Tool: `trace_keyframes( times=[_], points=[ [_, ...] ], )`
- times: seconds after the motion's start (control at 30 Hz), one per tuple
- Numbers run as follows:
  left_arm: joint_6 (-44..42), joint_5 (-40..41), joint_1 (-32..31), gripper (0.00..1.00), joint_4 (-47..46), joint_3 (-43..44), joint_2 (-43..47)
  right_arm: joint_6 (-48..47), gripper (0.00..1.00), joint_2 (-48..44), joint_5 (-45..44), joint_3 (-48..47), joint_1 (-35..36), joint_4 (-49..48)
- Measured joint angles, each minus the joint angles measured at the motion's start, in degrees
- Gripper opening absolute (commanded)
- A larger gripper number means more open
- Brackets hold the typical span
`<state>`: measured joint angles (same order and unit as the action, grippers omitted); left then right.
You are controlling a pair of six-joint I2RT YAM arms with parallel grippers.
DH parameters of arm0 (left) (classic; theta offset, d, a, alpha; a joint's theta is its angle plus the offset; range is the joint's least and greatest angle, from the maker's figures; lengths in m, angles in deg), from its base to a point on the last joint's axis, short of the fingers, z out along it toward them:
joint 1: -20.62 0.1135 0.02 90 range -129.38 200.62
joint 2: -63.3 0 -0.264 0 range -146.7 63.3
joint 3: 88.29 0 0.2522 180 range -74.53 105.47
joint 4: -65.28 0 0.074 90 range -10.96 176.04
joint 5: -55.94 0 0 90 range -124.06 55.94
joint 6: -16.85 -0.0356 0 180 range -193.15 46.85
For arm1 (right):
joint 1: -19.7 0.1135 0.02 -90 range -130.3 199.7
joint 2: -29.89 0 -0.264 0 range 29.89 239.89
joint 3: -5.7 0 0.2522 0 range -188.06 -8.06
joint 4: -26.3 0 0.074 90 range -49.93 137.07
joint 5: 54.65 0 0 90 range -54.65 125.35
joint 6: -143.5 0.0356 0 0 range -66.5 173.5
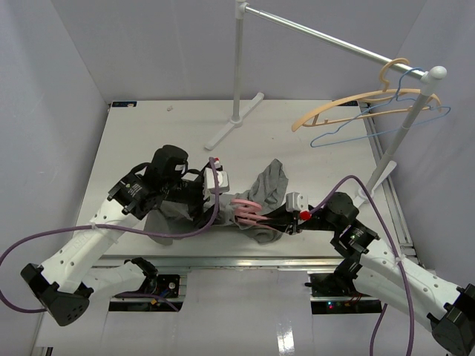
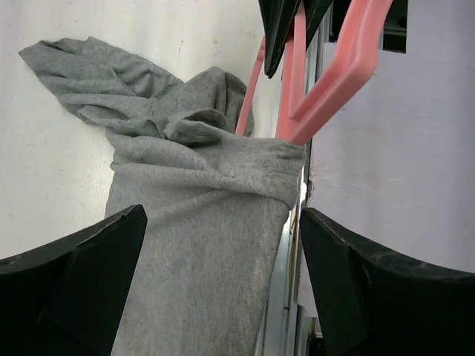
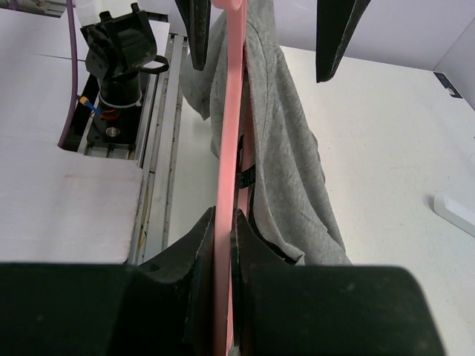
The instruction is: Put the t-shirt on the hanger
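The grey t-shirt hangs on the pink hanger, held up over the front middle of the table, partly under my left arm. In the left wrist view the t-shirt hangs over the pink hanger, which sticks out of the fabric's top edge. My right gripper is shut on the pink hanger; the right wrist view shows the hanger pinched edge-on at the right gripper, with the t-shirt draped beside it. My left gripper is open, its fingers wide apart either side of the shirt fabric. It also shows in the top view.
A garment rack stands at the back, its base on the table and its right upright near the table's right edge. A tan wooden hanger and a blue wire hanger hang on its rail. The table's metal front rail runs close by.
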<state>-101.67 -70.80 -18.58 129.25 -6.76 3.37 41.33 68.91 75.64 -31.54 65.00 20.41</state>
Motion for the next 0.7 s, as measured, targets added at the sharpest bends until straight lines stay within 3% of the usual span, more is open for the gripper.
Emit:
trace_keyframes(
  times=[0.03, 0.17, 0.47, 0.7],
  points=[
    [-0.34, -0.01, 0.00, 0.41, 0.31, 0.00, -0.33, -0.15, 0.08, 0.17, -0.01, -0.27, -0.02, 0.60],
    [-2.28, -0.35, -0.02, 0.00, 0.73, -0.36, -0.95, -0.23, 0.08, 1.38, -0.76, -1.20, -0.20, 2.28],
    [-5.84, -1.24, 0.09, 0.00, 3.00, -0.73, -4.37, -0.06, 0.08, 6.44, -2.28, -4.15, -0.98, 4.69],
    [-9.88, -2.57, -0.13, 0.00, 1.46, -2.66, -2.62, -1.28, 0.08, 5.02, -1.87, -4.42, -0.86, 6.80]
  ],
)
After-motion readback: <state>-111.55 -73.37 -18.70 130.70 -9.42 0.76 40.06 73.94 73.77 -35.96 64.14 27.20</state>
